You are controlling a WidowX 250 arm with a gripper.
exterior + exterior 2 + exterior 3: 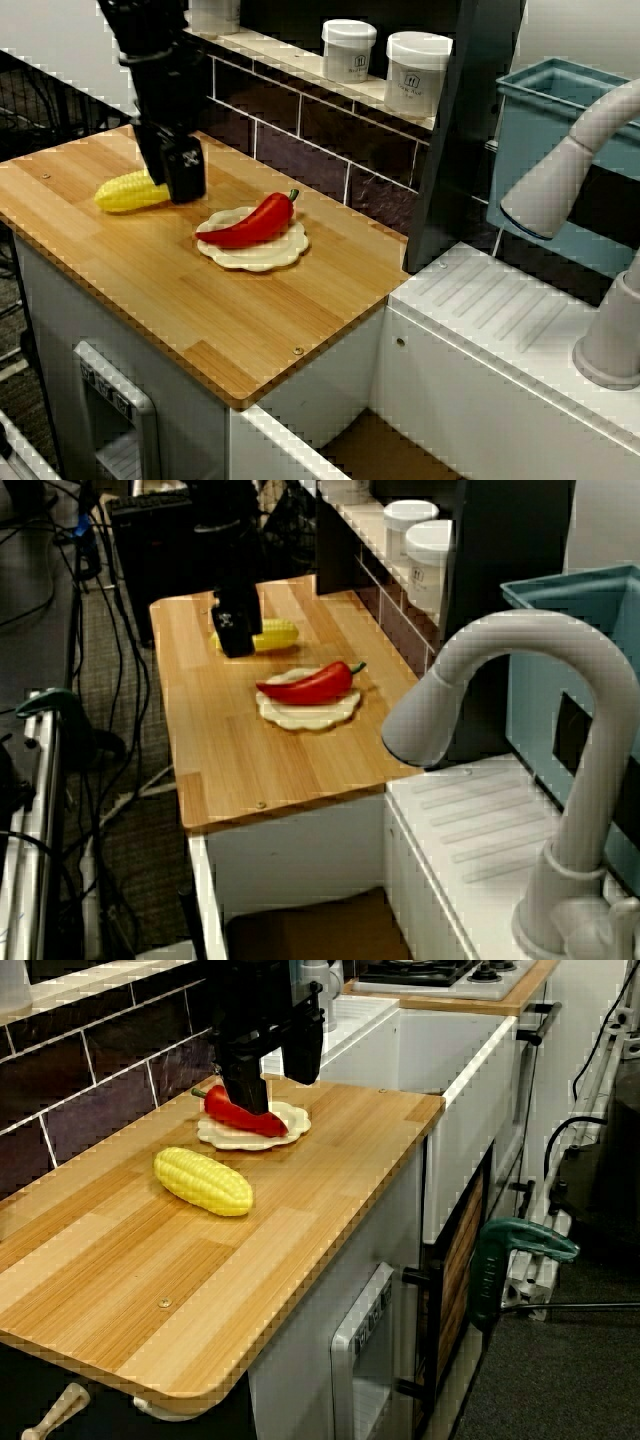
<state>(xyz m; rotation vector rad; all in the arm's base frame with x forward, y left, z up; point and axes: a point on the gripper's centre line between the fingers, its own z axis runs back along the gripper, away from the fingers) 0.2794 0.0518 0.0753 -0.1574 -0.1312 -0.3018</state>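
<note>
My black gripper (172,175) hangs low over the wooden counter (150,290), right at one end of a yellow corn cob (130,191) that lies on its side. In the view from the counter's far end, the gripper (272,1075) stands open with nothing between its fingers, and the corn cob (203,1180) is fully exposed in front of it. Just past the corn, a red chili pepper (252,222) rests on a small cream scalloped plate (262,254). From the sink side, the gripper (235,638) covers part of the corn cob (272,635), while the pepper (310,686) lies nearer the camera.
Three white jars (348,50) (415,72) stand on the tiled ledge behind the counter. To the right are a dark post, a teal bin (560,120), a grey faucet (570,170) and a white drainboard (500,320). A green clamp (512,1255) sits beside the counter front.
</note>
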